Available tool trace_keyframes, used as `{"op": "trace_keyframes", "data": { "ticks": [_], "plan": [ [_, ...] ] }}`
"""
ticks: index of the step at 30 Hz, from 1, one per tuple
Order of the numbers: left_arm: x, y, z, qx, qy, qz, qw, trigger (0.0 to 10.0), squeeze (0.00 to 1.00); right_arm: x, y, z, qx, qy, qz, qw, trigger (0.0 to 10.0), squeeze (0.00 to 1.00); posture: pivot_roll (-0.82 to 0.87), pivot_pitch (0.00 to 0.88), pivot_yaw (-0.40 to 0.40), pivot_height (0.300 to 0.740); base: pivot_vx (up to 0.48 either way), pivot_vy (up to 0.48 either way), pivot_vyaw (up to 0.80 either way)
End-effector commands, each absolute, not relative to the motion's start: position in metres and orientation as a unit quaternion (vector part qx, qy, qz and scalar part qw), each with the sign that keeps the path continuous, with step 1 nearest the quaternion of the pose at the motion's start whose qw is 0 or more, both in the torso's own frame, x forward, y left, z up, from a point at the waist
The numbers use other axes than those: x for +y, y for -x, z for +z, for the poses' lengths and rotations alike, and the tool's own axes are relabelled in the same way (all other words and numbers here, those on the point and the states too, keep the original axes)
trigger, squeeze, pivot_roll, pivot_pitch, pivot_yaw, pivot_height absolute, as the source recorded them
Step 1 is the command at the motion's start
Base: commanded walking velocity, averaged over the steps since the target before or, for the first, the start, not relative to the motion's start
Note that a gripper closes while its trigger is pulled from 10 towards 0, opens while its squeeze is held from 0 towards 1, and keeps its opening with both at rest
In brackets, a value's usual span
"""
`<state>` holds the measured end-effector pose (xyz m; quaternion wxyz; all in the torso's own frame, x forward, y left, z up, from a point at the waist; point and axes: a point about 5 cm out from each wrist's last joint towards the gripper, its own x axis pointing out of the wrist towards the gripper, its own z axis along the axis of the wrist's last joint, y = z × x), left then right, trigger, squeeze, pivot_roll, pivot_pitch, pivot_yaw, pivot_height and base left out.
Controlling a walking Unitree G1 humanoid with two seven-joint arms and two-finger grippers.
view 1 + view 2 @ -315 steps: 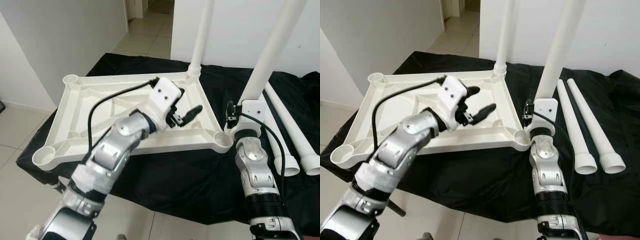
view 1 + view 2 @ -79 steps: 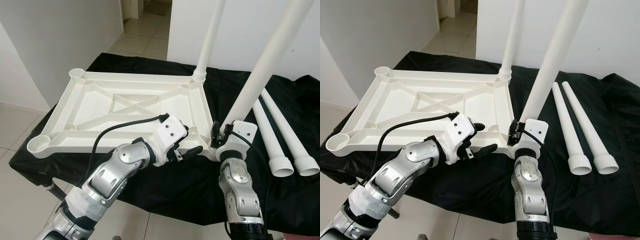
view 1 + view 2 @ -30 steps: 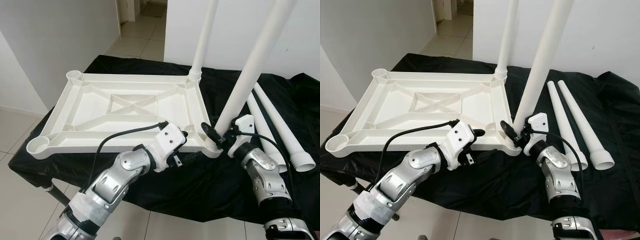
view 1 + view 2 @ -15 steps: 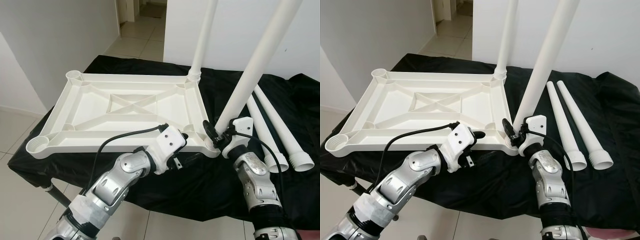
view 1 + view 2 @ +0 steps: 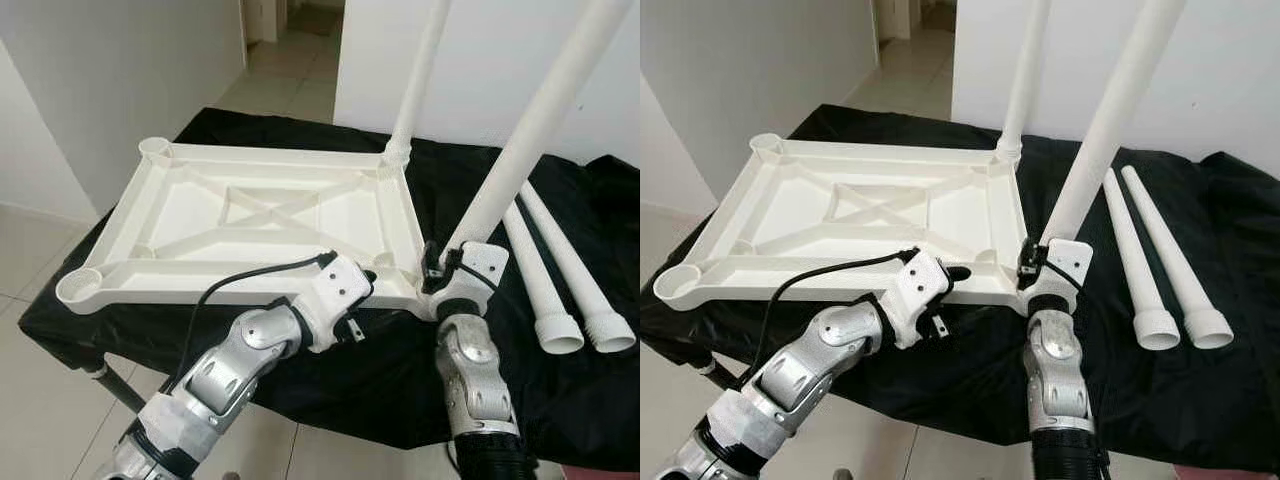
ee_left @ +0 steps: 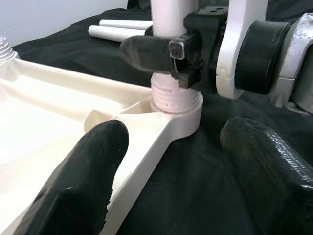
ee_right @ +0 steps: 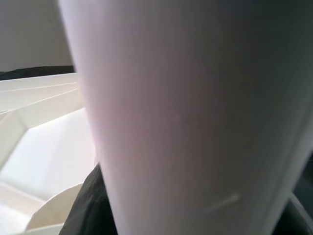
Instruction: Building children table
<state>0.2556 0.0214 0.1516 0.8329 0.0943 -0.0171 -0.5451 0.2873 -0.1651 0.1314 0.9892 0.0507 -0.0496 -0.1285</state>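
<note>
right end effector [image 5: 1032,262] gripping table leg [image 5: 1110,130]

Both upright legs run off the top edge: the near leg [image 5: 520,150] and the far leg [image 5: 418,75]. The right gripper [image 6: 161,51] hides the near leg's base, and in its own wrist view that leg is a white blur (no detail).
</note>
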Motion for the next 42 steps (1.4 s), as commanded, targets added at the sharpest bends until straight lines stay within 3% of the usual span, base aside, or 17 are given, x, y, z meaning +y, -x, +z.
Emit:
{"op": "trace_keyframes", "data": {
  "ticks": [1,12,13,25,26,28,42],
  "plan": [
    [0.02,-0.251,0.149,-0.013,-0.097,-0.574,0.813,10.0,0.0,-0.161,-0.281,0.114,-0.005,-0.091,-0.155,0.984,10.0,0.0,-0.07,0.0,-0.029,0.74,0.0,0.0,0.0],
    [0.02,-0.251,0.148,-0.012,-0.097,-0.577,0.811,10.0,0.0,-0.158,-0.279,0.122,-0.013,-0.084,-0.15,0.985,10.0,0.0,-0.07,0.0,-0.028,0.74,0.0,0.0,0.0],
    [0.02,-0.251,0.148,-0.012,-0.096,-0.577,0.811,10.0,0.0,-0.158,-0.278,0.124,-0.02,-0.084,-0.144,0.986,10.0,1.0,-0.07,0.0,-0.027,0.74,0.0,0.0,0.0],
    [0.02,-0.251,0.148,-0.012,-0.097,-0.577,0.811,10.0,0.0,-0.182,-0.278,0.138,-0.07,-0.071,-0.08,0.992,10.0,1.0,-0.08,0.0,-0.025,0.74,0.0,0.0,0.0],
    [0.02,-0.251,0.148,-0.012,-0.097,-0.577,0.811,10.0,0.0,-0.182,-0.279,0.138,-0.075,-0.052,-0.039,0.995,10.0,0.06,-0.08,0.0,-0.022,0.74,0.0,0.0,0.0],
    [0.019,-0.251,0.148,-0.013,-0.097,-0.577,0.811,10.0,0.0,-0.179,-0.279,0.139,-0.079,-0.026,0.022,0.996,10.0,0.0,-0.08,0.0,-0.019,0.74,0.0,0.0,0.0],
    [0.02,-0.254,0.15,-0.015,-0.102,-0.576,0.811,10.0,0.0,-0.186,-0.292,0.135,-0.061,0.027,0.192,0.979,10.0,0.0,-0.08,0.0,-0.007,0.74,0.0,0.0,0.0]
  ]
}}
